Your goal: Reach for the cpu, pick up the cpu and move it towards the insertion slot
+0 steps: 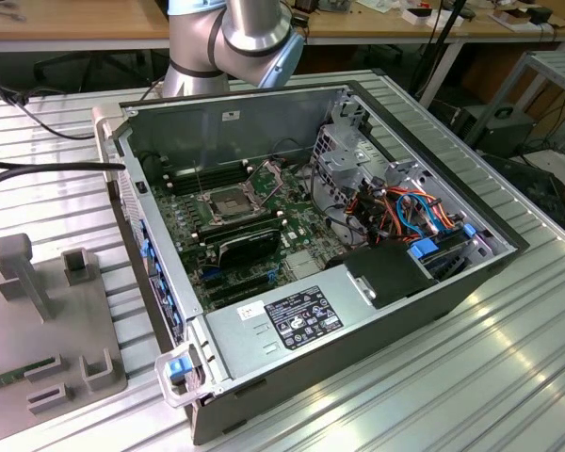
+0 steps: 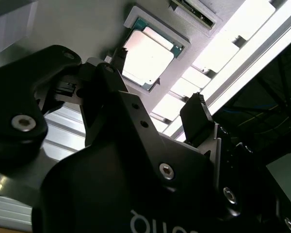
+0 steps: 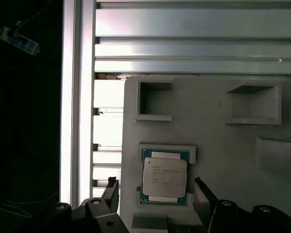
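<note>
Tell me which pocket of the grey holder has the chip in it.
The shallow framed pocket nearest the gripper: the cpu lies flat in it. The two walled box pockets beyond are empty.

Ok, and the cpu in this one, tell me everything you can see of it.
The cpu is a thin, flat square chip: a pale silvery-beige lid with dark print, on a green board that shows as a rim. It lies flat, lid up, in a framed recess of the grey holder plate. Nothing grips it: the gripper is open, with one jaw to either side of the chip and a gap between each jaw and the chip.
</note>
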